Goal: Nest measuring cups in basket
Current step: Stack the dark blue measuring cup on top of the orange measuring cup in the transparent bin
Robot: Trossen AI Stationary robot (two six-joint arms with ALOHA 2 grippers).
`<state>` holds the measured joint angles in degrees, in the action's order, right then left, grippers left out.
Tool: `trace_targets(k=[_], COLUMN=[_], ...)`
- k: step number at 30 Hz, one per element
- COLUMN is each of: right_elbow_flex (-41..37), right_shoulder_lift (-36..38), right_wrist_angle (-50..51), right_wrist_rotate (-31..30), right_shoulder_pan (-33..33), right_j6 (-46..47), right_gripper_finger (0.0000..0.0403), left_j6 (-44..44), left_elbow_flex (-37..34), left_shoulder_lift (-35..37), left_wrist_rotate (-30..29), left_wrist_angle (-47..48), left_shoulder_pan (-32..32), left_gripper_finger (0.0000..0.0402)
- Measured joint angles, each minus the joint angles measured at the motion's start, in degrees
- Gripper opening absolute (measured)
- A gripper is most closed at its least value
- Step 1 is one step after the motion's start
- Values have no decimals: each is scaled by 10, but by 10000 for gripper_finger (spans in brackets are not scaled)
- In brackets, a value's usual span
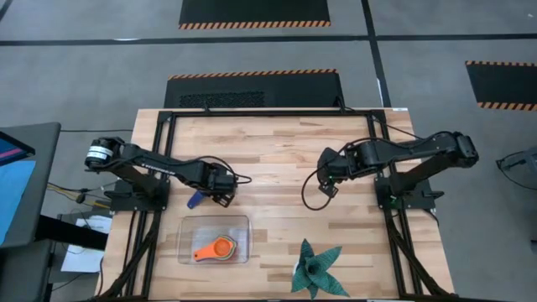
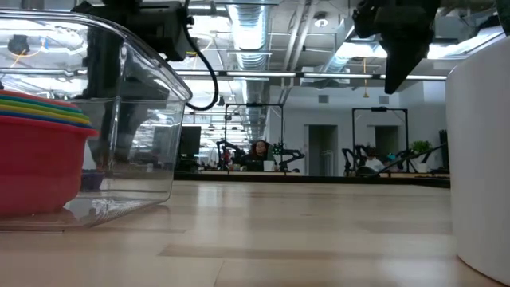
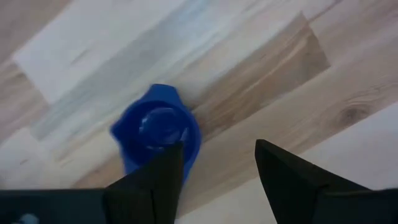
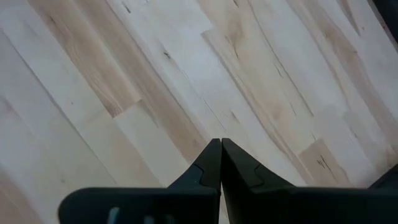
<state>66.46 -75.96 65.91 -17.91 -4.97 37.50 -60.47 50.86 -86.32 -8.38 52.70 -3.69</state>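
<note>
Hovering over the dark blue cup (image 3: 157, 134) on the table (image 1: 277, 143), left gripper (image 3: 217, 165) is spread open, holding nothing; right gripper (image 4: 221, 155) pinched closed, empty.

Both arms are dark, jointed and slim, each trailing a looping black cable by the wrist, the left arm (image 1: 159, 164) bearing a round silver-white cap at its shoulder joint, the right arm (image 1: 403, 151) wholly black, and each gripper ending in two dark wedge-shaped fingers (image 3: 280, 177).
</note>
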Motion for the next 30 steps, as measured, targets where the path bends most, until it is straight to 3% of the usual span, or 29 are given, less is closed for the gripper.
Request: trace_targets(k=[18,22,26,30], right_elbow_flex=[0,0,0,0], right_shoulder_lift=[0,0,0,0], right_wrist_angle=[-1,-8,-17,-28], right_wrist_rotate=[0,1,2,8], right_shoulder_pan=[0,0,-4,-15], right_j6=[-5,7,31,53], right_gripper_finger=[26,26,26,26], left_j6=[-27,-10,13,30], left_elbow_flex=[-116,-116,-117,-95], left_shoulder_lift=[3,2,1,-2], left_wrist_rotate=[2,-9,-48,-72], left_wrist_angle=[-143,-154,-170,-175], left_shoulder_pan=[0,0,0,5], left_gripper_finger=[183,135,30,6])
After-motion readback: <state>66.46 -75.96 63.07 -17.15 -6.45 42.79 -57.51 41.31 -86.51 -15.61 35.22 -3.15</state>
